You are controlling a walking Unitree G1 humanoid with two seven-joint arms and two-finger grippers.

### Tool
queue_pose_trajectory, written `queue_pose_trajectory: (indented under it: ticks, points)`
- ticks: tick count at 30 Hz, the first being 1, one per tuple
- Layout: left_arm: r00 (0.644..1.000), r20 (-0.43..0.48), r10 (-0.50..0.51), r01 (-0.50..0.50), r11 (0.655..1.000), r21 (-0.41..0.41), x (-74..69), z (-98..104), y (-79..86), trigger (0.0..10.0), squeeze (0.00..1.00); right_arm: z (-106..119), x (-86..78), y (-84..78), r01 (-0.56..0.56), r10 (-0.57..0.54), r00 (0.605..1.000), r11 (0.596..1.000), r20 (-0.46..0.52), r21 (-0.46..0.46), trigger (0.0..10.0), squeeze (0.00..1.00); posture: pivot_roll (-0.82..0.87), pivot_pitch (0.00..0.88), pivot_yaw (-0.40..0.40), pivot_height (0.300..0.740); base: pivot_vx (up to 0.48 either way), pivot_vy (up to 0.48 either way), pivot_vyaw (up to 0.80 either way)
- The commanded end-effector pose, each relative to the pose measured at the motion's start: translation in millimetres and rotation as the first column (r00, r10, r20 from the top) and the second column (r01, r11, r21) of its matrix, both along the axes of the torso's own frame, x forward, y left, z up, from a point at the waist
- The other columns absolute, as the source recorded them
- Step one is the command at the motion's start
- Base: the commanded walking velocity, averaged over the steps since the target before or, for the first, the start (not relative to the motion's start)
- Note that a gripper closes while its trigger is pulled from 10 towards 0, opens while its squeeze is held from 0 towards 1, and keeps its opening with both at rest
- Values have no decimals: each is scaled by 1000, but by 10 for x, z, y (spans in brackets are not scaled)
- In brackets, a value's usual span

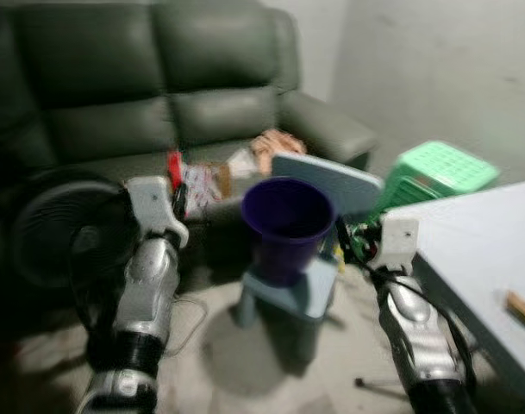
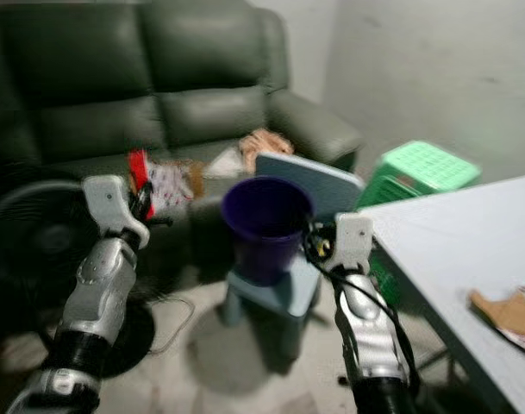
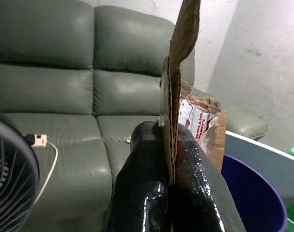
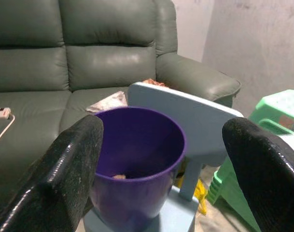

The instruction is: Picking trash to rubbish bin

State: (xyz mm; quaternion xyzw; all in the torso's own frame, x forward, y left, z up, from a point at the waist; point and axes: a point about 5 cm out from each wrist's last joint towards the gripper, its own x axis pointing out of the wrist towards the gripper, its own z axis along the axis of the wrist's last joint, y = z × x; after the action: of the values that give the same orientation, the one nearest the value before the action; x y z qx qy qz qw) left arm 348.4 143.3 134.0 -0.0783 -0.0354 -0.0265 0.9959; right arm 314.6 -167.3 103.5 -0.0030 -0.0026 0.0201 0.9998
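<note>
sofa [image 1: 159,86] behind cardboard-gripping left claw [image 3: 168,159]

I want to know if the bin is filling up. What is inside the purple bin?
The right wrist view looks into the purple bin: one small pale scrap lies at the bottom. The near wall hides the rest of the floor.

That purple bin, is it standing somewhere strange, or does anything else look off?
Yes: the purple bin stands on a small blue chair, not the floor. The cardboard scrap pinched in the left gripper is torn and ragged.
</note>
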Motion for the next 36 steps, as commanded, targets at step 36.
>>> queue_pose_trajectory:
  ticks: [36]
  points:
    - [999, -28, -17, 17, 1000, 11, 18, 5, 12, 10000, 0, 20, -39, 23, -55, 55, 998, 998, 8, 24, 10000, 0, 17, 0, -75, 740, 119, 0, 0]
